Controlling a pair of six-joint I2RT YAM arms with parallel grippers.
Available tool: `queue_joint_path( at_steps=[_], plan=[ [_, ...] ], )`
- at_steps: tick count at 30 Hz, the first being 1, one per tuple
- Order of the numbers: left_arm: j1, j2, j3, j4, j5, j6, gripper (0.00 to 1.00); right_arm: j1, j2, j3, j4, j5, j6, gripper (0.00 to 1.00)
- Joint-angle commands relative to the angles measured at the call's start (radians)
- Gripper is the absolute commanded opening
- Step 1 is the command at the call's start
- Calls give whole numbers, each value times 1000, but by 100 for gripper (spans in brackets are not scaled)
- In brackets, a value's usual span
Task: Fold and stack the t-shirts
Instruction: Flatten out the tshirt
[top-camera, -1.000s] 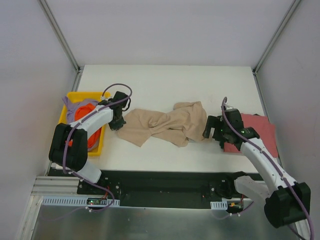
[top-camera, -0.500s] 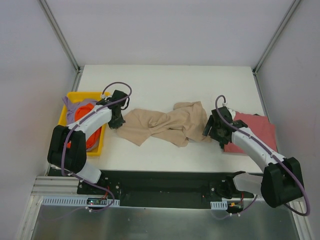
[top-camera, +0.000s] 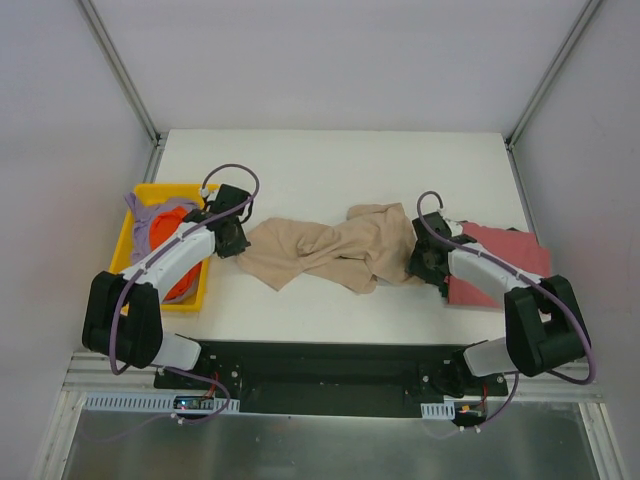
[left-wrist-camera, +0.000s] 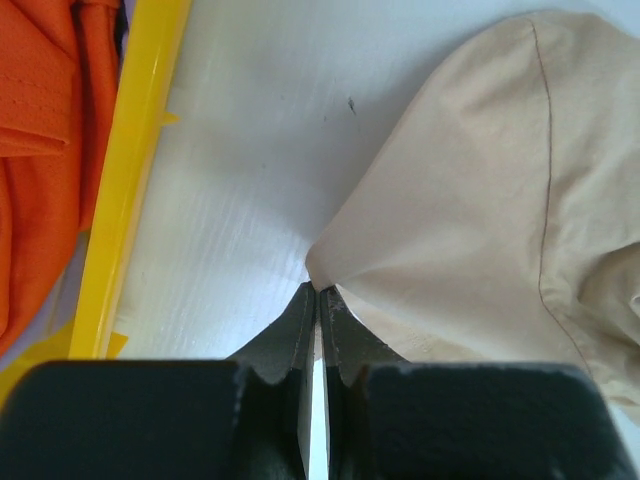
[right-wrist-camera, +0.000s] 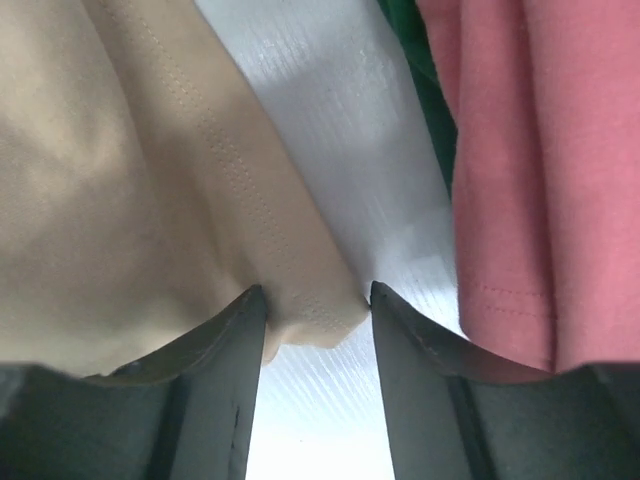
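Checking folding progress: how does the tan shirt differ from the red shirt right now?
The tan shirt lies crumpled, sprawled across the middle of the table; the red shirt lies flat in a neat rectangle at the right. The tan shirt covers more area than the red shirt. The left gripper pinches a tan shirt corner; no jaws hold the red shirt. Both are plain, unpatterned cloth.

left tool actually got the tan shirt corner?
Yes: in the left wrist view the left tool is shut, with a corner of the tan shirt drawn to a point between its fingertips.
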Motion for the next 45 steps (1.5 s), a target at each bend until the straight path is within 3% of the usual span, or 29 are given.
queue_joint_path(
  at_steps=[1,6,12,23,31,39,45],
  plan=[
    [10,-65,-54,74,35,35,0,1,19,-4,46,-9,36,45],
    [12,-100,-87,127,86,53,0,-1,30,-44,67,-23,57,33],
    [12,-110,-76,141,129,68,0,1,-24,-44,63,-17,18,3],
    [12,-382,60,130,23,56,0,-1,-353,181,-170,8,-298,1],
    [12,-450,359,129,-9,87,0,-7,-479,453,-241,75,-396,1],
    [12,-450,691,127,66,199,0,-5,-527,761,-298,5,-453,1],
    [12,-508,833,127,122,193,0,-5,-585,931,-338,-88,-450,1]
  ],
)
